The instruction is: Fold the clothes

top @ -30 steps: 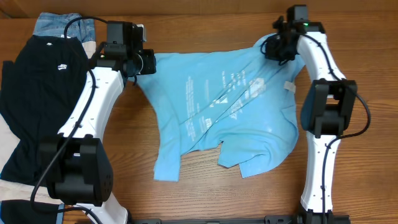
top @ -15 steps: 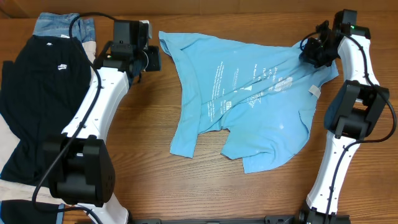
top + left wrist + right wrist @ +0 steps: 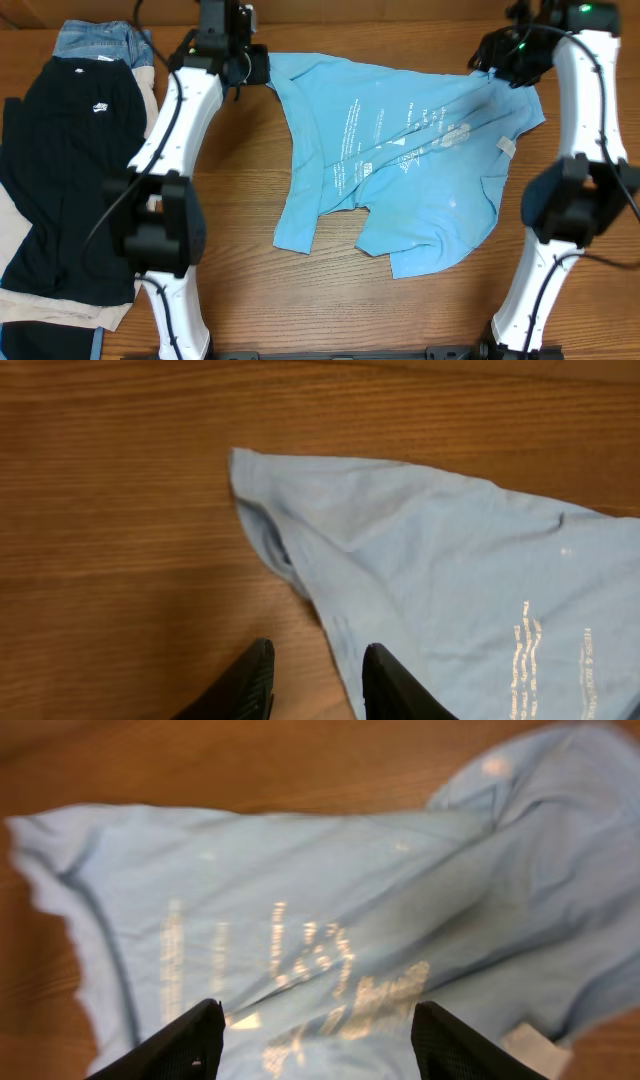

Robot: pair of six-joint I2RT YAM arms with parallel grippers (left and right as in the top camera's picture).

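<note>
Overhead, the wood counter (image 3: 230, 300) carries the sky-blue T-shirt (image 3: 420, 170), which lies rumpled across its middle and right with the white print showing. A black shirt (image 3: 70, 170) lies at the left, with jeans (image 3: 95, 40) showing beyond it. The right hand (image 3: 325, 1040) hangs over the T-shirt's far right part, fingers wide apart and empty. The left hand (image 3: 315, 680) is just beside its far left corner, fingers parted, grasping nothing.

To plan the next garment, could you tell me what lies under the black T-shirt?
Blue denim jeans stick out from beneath the black T-shirt at its far edge, and beige cloth shows along its near and right edges. The rest of both is covered.
</note>
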